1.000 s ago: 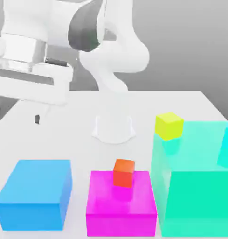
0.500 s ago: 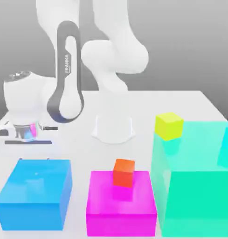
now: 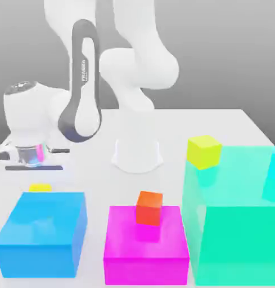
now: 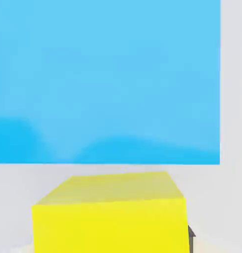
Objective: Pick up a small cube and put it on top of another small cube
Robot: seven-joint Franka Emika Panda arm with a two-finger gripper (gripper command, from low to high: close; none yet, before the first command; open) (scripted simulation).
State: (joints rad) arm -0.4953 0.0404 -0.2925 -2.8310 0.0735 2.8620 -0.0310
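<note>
Four small cubes are present: a warm yellow small cube (image 3: 40,187) held just off the white table (image 3: 218,124) behind the blue block (image 3: 41,233), an orange-red cube (image 3: 149,208) resting on the magenta block (image 3: 146,244), a greenish-yellow cube (image 3: 204,151) on the back corner of the large teal block (image 3: 235,219), and a cyan cube on the teal block at the right edge. The arm is folded low on the exterior view's left, with the hand directly above the yellow cube. In the hand view that cube (image 4: 110,212) sits close beneath the camera, with the blue block's top (image 4: 108,79) beyond it and a dark fingertip (image 4: 190,233) showing at the cube's edge. The gripper (image 3: 34,167) is judged to be drawn in narrow about the yellow cube; contact on both sides cannot be confirmed from the pictures, as only one fingertip is visible. Step in hand, by judgement: the lift, with the cube just raised from the table. The next move calls for a straight lift high enough to pass over the blue block, then a carry toward one of the other small cubes, the orange-red one being the nearest. Placement will demand square alignment, since the target's top face is small and the orange-red cube appears slightly turned on its block.
</note>
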